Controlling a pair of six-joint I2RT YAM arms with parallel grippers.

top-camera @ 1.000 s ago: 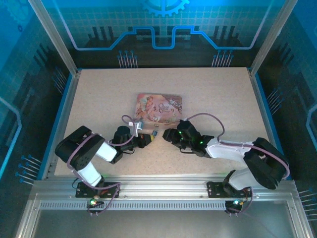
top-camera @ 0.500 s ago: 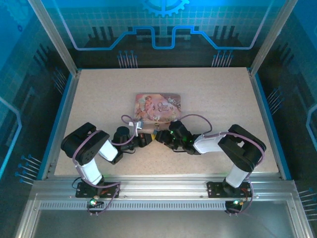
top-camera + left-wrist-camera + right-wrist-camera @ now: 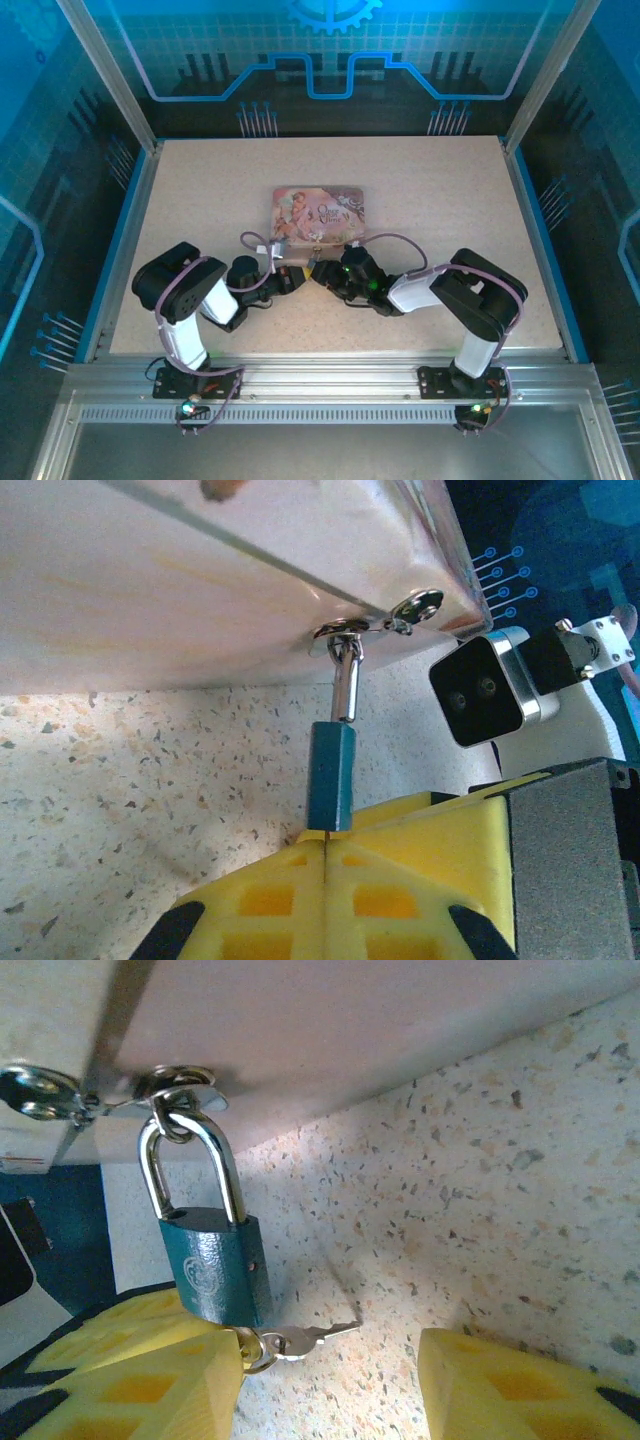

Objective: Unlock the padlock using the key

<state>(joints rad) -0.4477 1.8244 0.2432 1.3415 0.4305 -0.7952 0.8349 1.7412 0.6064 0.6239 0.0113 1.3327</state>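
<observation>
Bracing the padlock (image 3: 215, 1265) with my clenched left gripper (image 3: 327, 840), I am straddling the key (image 3: 310, 1337) beside it, right gripper (image 3: 335, 1360) released, likely needing a fine pinch.

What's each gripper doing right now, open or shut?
Left gripper: shut, tips at the bottom of the padlock; whether it grips anything cannot be told.
Right gripper: open, the key lying between its fingers, not gripped.

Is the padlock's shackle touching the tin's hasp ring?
Touching. The right wrist view shows the padlock shackle hooked through the ring on the tin, metal against metal.
</observation>
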